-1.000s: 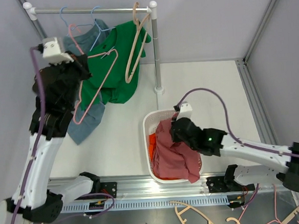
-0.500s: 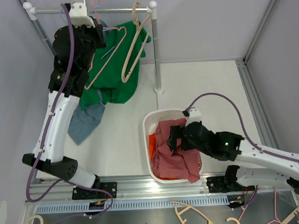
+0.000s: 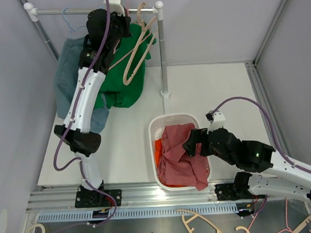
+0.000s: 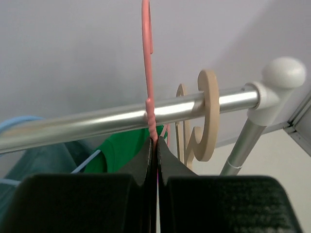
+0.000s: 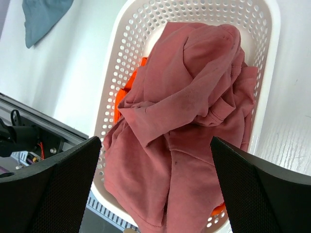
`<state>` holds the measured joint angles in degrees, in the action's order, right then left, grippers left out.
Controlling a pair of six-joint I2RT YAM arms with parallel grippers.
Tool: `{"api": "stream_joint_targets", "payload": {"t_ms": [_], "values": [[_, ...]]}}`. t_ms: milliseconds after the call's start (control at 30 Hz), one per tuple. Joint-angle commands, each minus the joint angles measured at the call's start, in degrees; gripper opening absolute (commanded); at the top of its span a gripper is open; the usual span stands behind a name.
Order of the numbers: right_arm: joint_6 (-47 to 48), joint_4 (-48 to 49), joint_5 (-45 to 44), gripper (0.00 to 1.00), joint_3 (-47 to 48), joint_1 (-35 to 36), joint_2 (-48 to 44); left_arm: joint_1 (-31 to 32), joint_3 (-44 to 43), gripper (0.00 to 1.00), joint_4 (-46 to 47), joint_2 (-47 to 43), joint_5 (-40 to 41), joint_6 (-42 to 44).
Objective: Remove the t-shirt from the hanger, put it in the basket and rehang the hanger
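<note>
The red t-shirt (image 5: 194, 97) is already in the near basket (image 5: 146, 29) under the right gripper (image 3: 195, 143), jaws wide open, so I'd say the left gripper (image 4: 153, 145), jaws clenched on the pink hanger (image 4: 147, 58), just needs to seat it on the far rail (image 4: 97, 122) and release.

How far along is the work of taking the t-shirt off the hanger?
Done, it seems: the red t-shirt lies in the basket, under the open right end effector. In hand: the left end effector is shut on the bare pink hanger at the rail. Left: releasing that hanger; a green shirt hangs there.
</note>
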<state>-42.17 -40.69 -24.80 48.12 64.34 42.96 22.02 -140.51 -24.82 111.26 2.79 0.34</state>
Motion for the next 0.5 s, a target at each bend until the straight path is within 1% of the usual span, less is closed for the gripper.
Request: {"api": "stream_joint_targets", "payload": {"t_ms": [0,100,167,267,300,333,400,467], "values": [[0.07,-0.10,-1.39,0.99,0.05,0.09,-1.39,0.13,-2.05,0.01,1.26,1.75,-2.35,0.19],[0.77,0.78,-1.13,0.99,0.13,0.09,-1.12,0.13,-1.96,0.01,1.79,3.08,-2.35,0.10],[0.78,1.05,-1.04,0.99,-0.22,0.00,-0.69,0.13,-1.61,0.01,1.70,3.43,-2.35,-1.65],[0.60,1.66,-0.87,1.00,-0.57,0.09,0.36,0.04,-0.30,0.01,1.35,2.82,-2.35,-2.53],[0.69,2.62,-0.61,1.00,-0.74,0.09,0.54,0.13,0.23,0.03,1.35,2.12,-2.26,-2.62],[0.69,3.24,0.01,1.00,-0.92,0.00,0.81,0.13,1.71,0.12,1.53,0.46,-1.56,-2.62],[0.95,4.82,0.89,0.99,-1.10,0.09,1.77,-0.13,4.70,0.16,2.14,-1.56,-0.68,-2.54],[1.30,5.53,1.76,1.00,-0.92,0.09,2.56,-1.01,5.50,0.22,1.62,-4.38,-1.64,-2.88]]}}
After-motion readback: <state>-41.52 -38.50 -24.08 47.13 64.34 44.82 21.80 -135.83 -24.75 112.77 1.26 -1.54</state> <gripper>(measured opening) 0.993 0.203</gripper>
